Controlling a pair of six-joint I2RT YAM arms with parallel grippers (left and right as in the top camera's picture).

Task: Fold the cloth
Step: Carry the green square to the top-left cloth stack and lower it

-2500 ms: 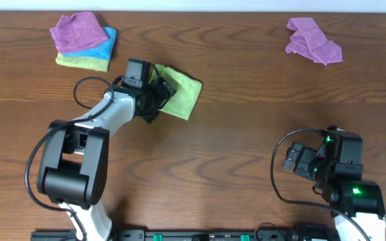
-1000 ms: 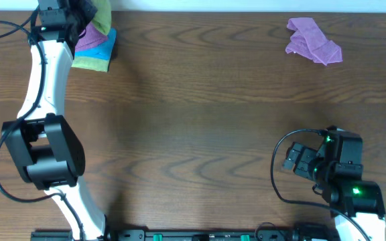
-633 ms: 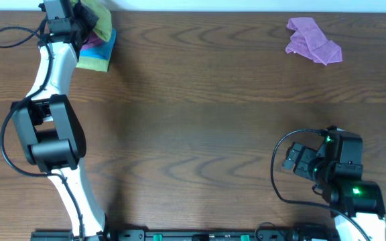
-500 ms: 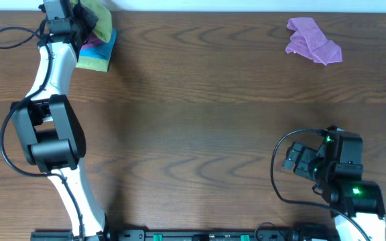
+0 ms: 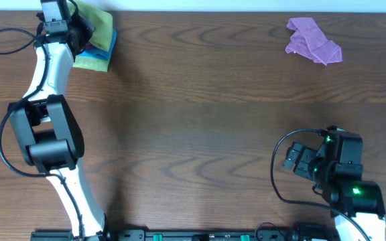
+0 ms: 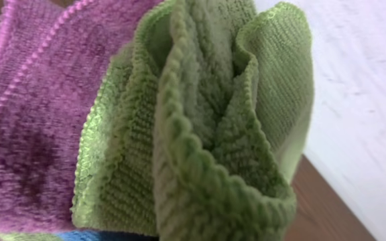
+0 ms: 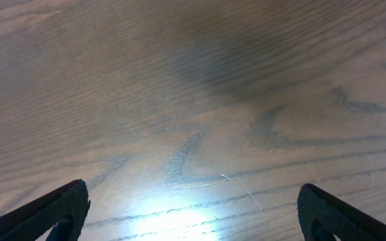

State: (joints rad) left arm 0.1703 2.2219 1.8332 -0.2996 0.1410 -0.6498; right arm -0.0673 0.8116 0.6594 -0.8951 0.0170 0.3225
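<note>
A folded green cloth (image 5: pixel 98 18) is at the far left corner, over a stack of folded cloths (image 5: pixel 104 45). My left gripper (image 5: pixel 78 25) is stretched out to it and shut on its bunched edge. In the left wrist view the green cloth (image 6: pixel 206 134) fills the middle of the frame in thick folds and hides the fingers. It lies over the stack's purple cloth (image 6: pixel 32 114). Low at the right, my right gripper (image 5: pixel 293 161) is parked. Its jaws (image 7: pixel 193 207) stand wide open over bare wood with nothing between them.
A crumpled purple cloth (image 5: pixel 313 40) lies at the far right of the wooden table (image 5: pixel 206 114). A black cable (image 5: pixel 9 40) loops beside the left arm. The table's far edge meets a white surface (image 6: pixel 360 80) just behind the stack.
The left gripper carried the green cloth from mid-table to the stack at the far left corner. In the last half second it shifted slightly over the stack. The right arm has not moved.
</note>
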